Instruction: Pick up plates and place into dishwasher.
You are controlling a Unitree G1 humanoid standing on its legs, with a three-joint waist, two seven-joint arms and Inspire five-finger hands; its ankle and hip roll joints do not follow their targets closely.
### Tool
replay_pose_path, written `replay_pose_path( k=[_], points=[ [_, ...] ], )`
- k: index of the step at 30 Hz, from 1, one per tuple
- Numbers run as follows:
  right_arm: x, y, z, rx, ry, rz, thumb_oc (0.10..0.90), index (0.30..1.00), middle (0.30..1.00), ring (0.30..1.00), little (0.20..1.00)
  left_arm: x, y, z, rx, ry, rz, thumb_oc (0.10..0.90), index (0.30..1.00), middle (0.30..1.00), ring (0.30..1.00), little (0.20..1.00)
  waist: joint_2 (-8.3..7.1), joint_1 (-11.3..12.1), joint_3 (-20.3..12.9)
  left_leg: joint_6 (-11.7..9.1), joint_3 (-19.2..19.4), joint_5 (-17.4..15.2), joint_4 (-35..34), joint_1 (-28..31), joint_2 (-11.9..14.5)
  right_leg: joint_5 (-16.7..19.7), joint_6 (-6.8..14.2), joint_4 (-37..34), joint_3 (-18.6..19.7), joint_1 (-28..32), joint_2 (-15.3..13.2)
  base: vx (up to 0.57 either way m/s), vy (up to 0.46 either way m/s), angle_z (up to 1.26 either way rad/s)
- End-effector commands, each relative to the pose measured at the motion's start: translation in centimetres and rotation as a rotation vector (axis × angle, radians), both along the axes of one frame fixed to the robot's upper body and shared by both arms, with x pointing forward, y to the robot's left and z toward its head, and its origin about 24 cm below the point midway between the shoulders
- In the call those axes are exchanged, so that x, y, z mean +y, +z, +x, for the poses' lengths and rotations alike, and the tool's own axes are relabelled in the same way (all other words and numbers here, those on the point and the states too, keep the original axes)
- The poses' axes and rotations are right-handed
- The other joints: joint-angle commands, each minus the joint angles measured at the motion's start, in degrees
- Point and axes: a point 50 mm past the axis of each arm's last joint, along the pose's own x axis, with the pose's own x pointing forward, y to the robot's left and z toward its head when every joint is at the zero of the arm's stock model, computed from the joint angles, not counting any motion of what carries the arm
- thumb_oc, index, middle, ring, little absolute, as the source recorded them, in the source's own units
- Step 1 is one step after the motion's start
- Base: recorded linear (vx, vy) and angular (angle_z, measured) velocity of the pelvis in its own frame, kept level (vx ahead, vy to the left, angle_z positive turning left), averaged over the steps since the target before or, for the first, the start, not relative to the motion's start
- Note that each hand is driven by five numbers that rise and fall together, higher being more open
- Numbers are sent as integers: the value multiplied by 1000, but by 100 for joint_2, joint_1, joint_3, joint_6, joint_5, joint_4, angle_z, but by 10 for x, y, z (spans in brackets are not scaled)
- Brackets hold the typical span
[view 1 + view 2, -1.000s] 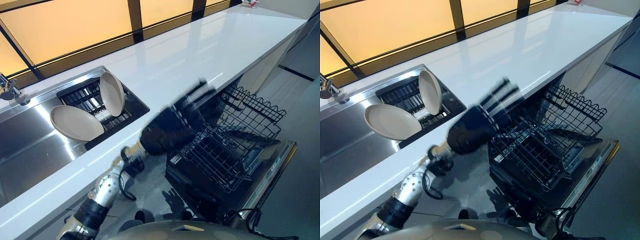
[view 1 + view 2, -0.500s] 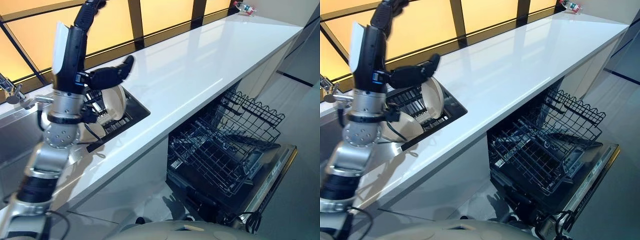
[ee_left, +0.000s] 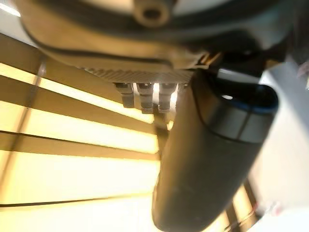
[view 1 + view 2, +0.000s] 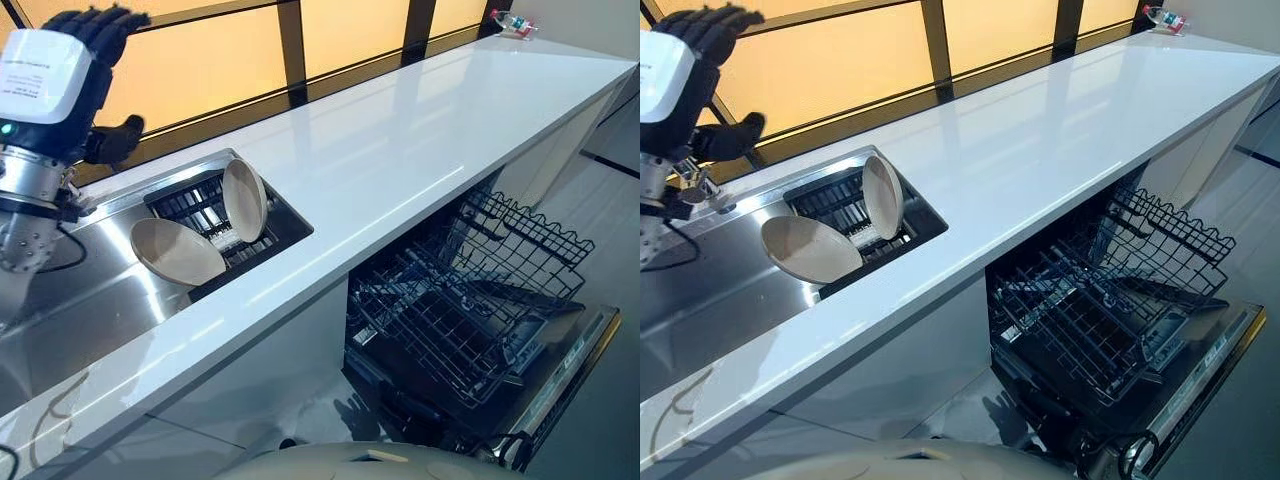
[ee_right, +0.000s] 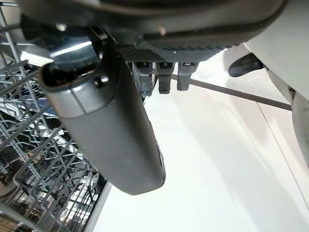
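1. The left hand (image 4: 85,40) is raised high at the far left of the head views, above the sink (image 4: 70,300) and in front of the amber window (image 4: 220,60), its wrist pointing down toward the basin
2. Its dark fingers (image 4: 710,22) are bent at the top and its thumb (image 4: 118,140) sticks out to the side toward the window; nothing sits between them, so the hand is loosely curled and holds nothing
3. In the left wrist view the thumb (image 3: 207,159) reaches out past the palm with only the window's bright bands beyond it
4. Two beige plates are in the black dish rack (image 4: 200,200) set in the sink: one plate (image 4: 245,198) stands nearly upright on its edge in the rack, the other plate (image 4: 177,251) leans tilted at the rack's near-left corner, just beside the first
5. The left hand is well apart from both plates, up and to their left
6. The long white table (image 4: 400,130) runs from the sink away to the far right
7. Below its front edge the dishwasher (image 4: 560,370) door lies open and the black wire basket (image 4: 470,300) is pulled out
8. The right hand (image 5: 111,125) shows in the right wrist view, its thumb stretched out beside the wire basket over a pale floor; its fingers are open
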Motion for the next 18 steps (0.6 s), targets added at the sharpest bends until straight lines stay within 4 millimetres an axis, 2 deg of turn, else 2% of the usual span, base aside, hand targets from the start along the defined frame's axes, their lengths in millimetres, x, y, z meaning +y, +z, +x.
replay_pose_path(
  k=[1, 5, 18],
  points=[
    [-1, 3, 4, -24, 23, 38, 800, 900, 900, 900, 900, 30, 73, -22, -189, 168, 113, 800, 900, 900, 900, 900, 136, -4, 136, 597, 505, -814, 45, 282, -871, -771, 1, 322, -203, 112, 386, -30, 32, 5],
    [-4, 5, 9, -25, 41, 25, 800, 900, 900, 900, 900, 36, 64, -21, -47, 214, 209, 800, 900, 900, 900, 900, 183, 4, 156, 606, 474, -802, 45, 265, -875, -776, 20, 358, -227, 87, 358, -28, 29, 16],
    [-15, 8, 13, -15, 76, 7, 800, 900, 900, 900, 900, 40, 53, -9, 181, 252, 347, 800, 900, 900, 900, 900, 182, -18, 133, 615, 452, -820, 45, 270, -873, -746, 74, 362, -265, 77, 331, -8, 10, 3]
  ],
)
